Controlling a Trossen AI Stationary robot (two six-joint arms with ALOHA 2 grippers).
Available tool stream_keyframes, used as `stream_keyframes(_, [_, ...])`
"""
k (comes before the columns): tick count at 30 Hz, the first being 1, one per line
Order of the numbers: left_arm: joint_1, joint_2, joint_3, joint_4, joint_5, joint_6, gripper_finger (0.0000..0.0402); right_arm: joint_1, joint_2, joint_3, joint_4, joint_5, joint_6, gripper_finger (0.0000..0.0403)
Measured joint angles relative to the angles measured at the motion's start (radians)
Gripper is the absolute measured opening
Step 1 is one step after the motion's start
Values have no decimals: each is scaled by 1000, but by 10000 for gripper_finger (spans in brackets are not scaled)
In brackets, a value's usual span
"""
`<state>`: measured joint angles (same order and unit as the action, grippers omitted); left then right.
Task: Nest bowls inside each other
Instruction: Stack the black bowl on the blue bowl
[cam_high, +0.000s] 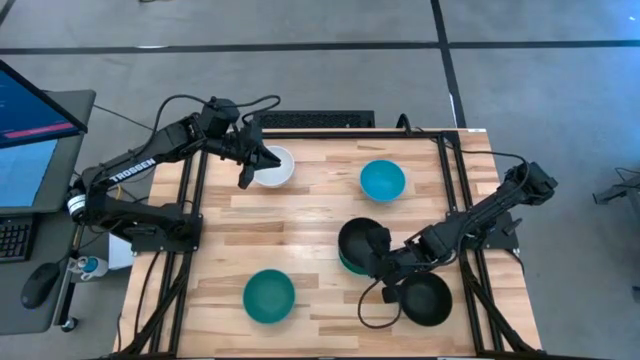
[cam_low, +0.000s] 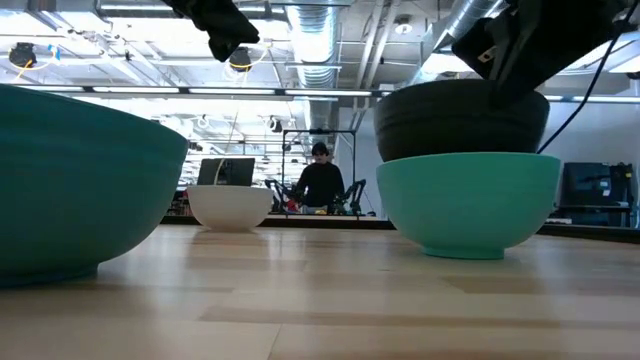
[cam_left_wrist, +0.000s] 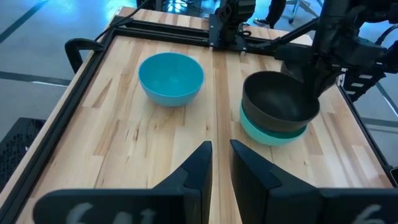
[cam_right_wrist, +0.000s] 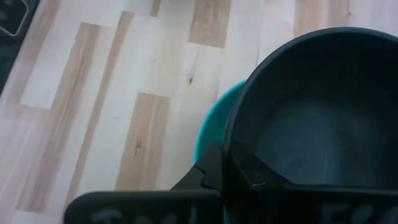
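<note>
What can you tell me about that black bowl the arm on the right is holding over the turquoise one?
The small round plain black bowl looks like matte plastic, empty and upright. It sits partly down inside the turquoise bowl, its upper half still showing above that bowl's rim. The right gripper is shut on its rim, one finger inside and one outside. The pair stands on the right half of the wooden table.

The left gripper (cam_left_wrist: 221, 163) shows its two dark fingers (cam_left_wrist: 198, 169) close together, with a thin gap between them, above the wooden table (cam_left_wrist: 124, 149). A blue bowl (cam_left_wrist: 171, 78) stands alone on the table. Near it, a black bowl (cam_left_wrist: 280, 98) sits in a turquoise bowl (cam_left_wrist: 264, 132). The right gripper (cam_left_wrist: 318, 79) holds the black bowl by its rim.
</note>
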<state>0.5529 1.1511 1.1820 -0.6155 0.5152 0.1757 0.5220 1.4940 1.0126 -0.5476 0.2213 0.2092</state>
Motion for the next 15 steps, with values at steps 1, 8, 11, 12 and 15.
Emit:
stream_keyframes(1, [0,0,0,0,0,0,45,0,0,0,-3,-7,0,13])
stream_keyframes(8, [0,0,0,0,-1,0,45,0,0,-43,-4,-32,1,15])
stream_keyframes(11, [0,0,0,1,-2,0,45,0,43,-62,23,-90,1,25])
stream_keyframes(12, [0,0,0,1,-4,-1,45,4,51,-62,20,-86,-3,26])
stream_keyframes(15, [0,0,0,0,-4,-1,45,15,79,-46,37,-73,-5,18])
